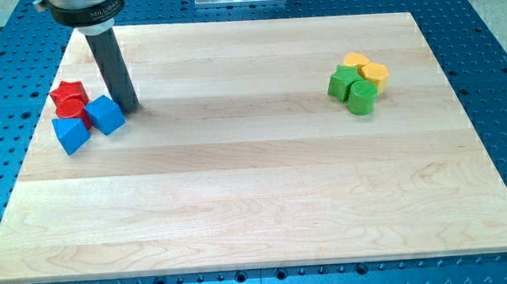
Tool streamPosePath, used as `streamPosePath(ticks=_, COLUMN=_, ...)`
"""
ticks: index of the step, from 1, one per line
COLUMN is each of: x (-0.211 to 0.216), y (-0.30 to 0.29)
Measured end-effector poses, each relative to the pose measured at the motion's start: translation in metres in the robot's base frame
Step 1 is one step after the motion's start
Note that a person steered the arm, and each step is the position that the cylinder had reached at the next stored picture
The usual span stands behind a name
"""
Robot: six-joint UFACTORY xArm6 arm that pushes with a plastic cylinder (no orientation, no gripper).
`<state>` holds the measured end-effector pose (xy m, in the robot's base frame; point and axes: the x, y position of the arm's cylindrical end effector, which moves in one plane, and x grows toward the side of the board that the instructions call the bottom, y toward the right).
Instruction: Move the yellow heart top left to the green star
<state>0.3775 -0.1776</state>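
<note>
At the view's right, several blocks sit bunched together. A yellow block, seemingly a hexagon (pixel 375 73), touches the upper right of the green star (pixel 343 84). A second yellow block, seemingly the heart (pixel 354 62), sits just above the star. A green cylinder (pixel 361 99) sits at the star's lower right. My tip (pixel 131 107) rests on the board far to the left, just right of the blue cube (pixel 106 114) and far from the yellow and green blocks.
Next to the blue cube at the view's left are a red star (pixel 68 92), a red cylinder (pixel 72 108) and a blue triangle (pixel 70 134). The wooden board (pixel 257 203) lies on a blue perforated table.
</note>
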Motion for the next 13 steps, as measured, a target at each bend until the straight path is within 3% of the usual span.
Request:
streamPosePath(ticks=2, x=-0.004, y=-0.009)
streamPosePath(ticks=3, x=-0.029, y=0.034)
streamPosePath(ticks=6, x=-0.094, y=0.364)
streamPosePath(ticks=7, x=-0.082, y=0.434)
streamPosePath(ticks=8, x=-0.067, y=0.426)
streamPosePath(ticks=9, x=-0.067, y=0.378)
streamPosePath(ticks=11, x=-0.012, y=0.292)
streamPosePath(ticks=12, x=0.023, y=0.29)
streamPosePath(ticks=13, x=0.016, y=0.294)
